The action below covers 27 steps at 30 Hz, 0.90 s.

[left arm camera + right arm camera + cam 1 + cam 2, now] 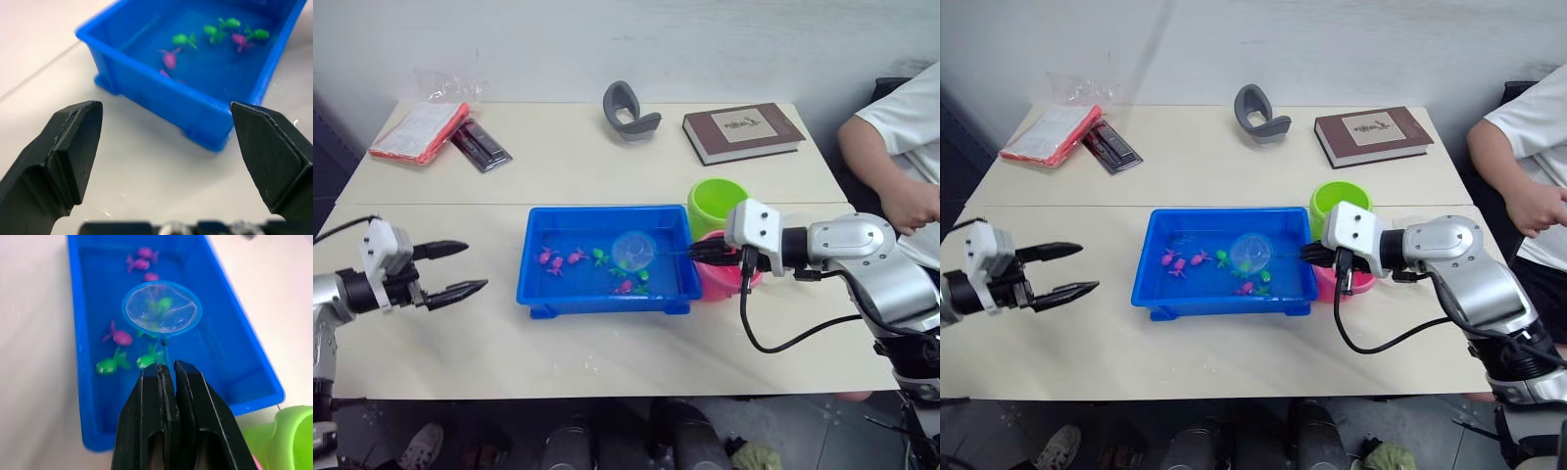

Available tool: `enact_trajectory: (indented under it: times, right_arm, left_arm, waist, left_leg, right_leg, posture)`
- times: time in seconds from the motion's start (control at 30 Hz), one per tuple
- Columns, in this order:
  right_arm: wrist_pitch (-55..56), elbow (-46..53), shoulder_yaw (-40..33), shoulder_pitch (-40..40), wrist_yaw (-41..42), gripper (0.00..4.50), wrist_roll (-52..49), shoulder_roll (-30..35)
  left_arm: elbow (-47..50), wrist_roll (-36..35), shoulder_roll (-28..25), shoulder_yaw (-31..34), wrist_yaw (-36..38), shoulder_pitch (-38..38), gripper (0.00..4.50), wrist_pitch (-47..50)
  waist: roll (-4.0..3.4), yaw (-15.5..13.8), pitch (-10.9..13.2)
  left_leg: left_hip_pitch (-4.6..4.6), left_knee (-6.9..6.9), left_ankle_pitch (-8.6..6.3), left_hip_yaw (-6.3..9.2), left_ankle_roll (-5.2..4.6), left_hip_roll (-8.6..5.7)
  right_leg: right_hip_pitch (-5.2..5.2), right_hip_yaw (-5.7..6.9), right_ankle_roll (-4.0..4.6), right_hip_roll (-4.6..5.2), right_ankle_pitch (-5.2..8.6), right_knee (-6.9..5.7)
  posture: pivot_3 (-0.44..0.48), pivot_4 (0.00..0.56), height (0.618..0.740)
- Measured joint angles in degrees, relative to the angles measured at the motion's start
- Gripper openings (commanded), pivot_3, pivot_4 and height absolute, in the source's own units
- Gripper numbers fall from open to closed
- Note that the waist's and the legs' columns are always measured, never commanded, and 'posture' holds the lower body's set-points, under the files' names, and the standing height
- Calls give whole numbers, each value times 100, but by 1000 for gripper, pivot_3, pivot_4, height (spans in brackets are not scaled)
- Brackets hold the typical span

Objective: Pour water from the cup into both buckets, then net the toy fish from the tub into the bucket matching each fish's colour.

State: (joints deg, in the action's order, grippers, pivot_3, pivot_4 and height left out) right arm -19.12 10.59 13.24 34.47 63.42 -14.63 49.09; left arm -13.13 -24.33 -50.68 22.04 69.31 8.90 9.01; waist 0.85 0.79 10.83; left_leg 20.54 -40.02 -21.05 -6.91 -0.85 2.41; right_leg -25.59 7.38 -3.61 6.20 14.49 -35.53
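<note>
The blue tub (536, 284) sits mid-table with water and several tiny toy fish, pink (548, 259) and green (599, 257). My right gripper (695, 252) is shut on the thin handle of the net, whose blue hoop (161, 308) hovers over the fish in the tub's right half. The lime green bucket (717, 201) and the pink bucket (717, 282) stand at the tub's right end, and my right gripper partly covers the pink one. My left gripper (477, 266) is open and holds nothing, level with the tub (161, 93) and a short way to its left. The cup is out of view.
A brown book (742, 131) and a grey curved object (628, 113) lie at the back of the table. A red packet (419, 130) and a dark packet (481, 145) lie at the back left. A person (901, 147) sits at the table's right end.
</note>
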Motion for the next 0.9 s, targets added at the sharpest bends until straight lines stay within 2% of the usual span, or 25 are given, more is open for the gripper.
enact_trajectory:
  times: [0.17,0.33,0.7,0.9]
  right_arm:
    - [434,-138,332,101,232,0,494,-127]
    - [530,-212,503,181,214,0,836,-420]
    - [1116,-1057,677,406,-138,0,1808,-710]
    - [1329,-1266,639,414,-254,0,1871,-786]
  left_arm:
    - [676,-115,302,-1,-282,-459,4458,73]
    - [1054,-248,338,-7,-366,-641,4458,260]
    - [1341,-462,323,-11,-335,-742,4458,661]
    - [1359,-486,323,-8,-338,-715,4458,669]
  waist:
    - [0,-12,0]
    - [0,-3,0]
    - [-1,81,0]
    - [-1,81,1]
  left_leg:
    - [0,-2,-1,1,2,0]
    - [-1,-1,-1,0,3,1]
    - [-1,-1,-1,1,4,1]
    - [-1,-1,0,1,6,1]
  right_leg:
    - [0,3,1,9,1,-3]
    - [-1,4,2,10,1,-4]
    - [0,4,4,9,2,-5]
    - [0,4,5,9,3,-6]
  posture:
    - [0,150,740]
    - [0,150,740]
    - [0,150,740]
    - [0,150,740]
